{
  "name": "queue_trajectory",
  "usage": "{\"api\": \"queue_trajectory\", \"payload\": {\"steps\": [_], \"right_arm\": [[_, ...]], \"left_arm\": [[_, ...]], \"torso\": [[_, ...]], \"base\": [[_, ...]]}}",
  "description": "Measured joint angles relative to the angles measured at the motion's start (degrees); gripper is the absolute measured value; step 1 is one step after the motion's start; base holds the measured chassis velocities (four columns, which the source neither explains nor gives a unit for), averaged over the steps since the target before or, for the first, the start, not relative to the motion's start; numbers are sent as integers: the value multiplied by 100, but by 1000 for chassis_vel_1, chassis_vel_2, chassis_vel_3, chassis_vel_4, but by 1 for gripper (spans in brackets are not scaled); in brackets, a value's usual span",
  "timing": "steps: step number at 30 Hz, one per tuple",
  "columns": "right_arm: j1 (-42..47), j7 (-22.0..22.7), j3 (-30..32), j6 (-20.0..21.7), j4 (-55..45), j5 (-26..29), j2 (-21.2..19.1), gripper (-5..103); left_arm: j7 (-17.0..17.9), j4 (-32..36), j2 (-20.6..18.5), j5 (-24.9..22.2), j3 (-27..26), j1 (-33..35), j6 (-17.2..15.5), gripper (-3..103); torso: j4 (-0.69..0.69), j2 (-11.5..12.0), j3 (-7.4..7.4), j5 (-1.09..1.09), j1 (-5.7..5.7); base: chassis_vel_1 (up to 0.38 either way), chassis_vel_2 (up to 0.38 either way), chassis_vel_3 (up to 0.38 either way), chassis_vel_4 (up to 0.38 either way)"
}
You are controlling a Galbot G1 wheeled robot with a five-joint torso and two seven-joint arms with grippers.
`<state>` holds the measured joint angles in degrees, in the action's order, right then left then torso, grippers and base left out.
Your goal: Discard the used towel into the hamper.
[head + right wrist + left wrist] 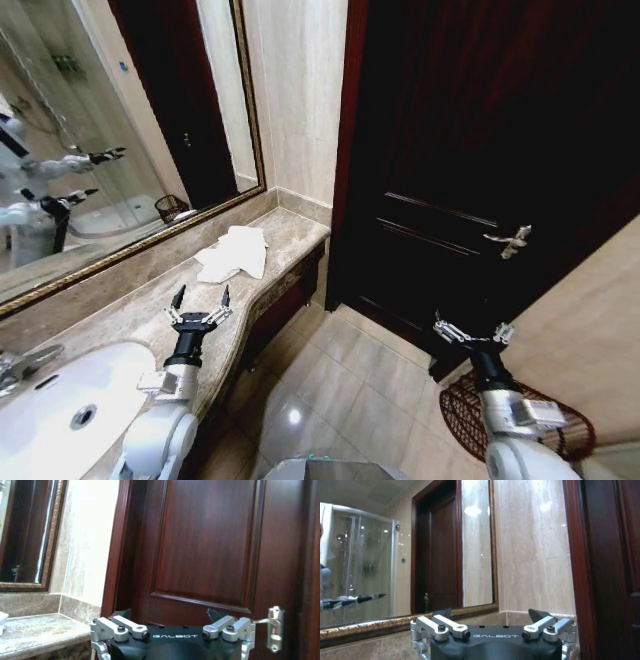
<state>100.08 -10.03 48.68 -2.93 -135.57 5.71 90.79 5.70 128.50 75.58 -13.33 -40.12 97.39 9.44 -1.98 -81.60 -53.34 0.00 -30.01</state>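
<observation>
On counter beyond open left gripper [200, 296], towel [234, 253]; hamper [515, 418] under right arm.

White towel [234, 254] on counter [130, 310]

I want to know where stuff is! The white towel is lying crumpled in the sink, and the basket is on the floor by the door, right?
Not quite. The head view shows the white towel crumpled on the stone counter, farther along from the sink, not in it. The basket is indeed on the floor near the door, beside the right tool. The left tool hangs open above the counter.
</observation>
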Motion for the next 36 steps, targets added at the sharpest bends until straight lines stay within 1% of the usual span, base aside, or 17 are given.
{"api": "queue_trajectory", "payload": {"steps": [16,29,33,36], "right_arm": [[-38,0,-49,21,38,-9,-6,100],[-20,0,-39,1,64,-1,-18,100],[-10,0,-49,-2,71,-1,-9,100],[-14,4,-88,24,73,-8,-9,100]], "left_arm": [[1,-50,6,5,7,-6,-30,100],[37,-54,22,26,19,-13,-33,100],[82,-66,16,15,35,-26,-111,100],[98,-66,0,-21,62,-91,-307,100]], "torso": [[0,0,0,0,0],[0,0,0,0,0],[0,0,0,0,0],[0,-1,0,0,0]], "base": [[-36,90,82,-41],[-73,72,78,-82],[-84,75,79,-91],[-84,88,99,-88]]}}
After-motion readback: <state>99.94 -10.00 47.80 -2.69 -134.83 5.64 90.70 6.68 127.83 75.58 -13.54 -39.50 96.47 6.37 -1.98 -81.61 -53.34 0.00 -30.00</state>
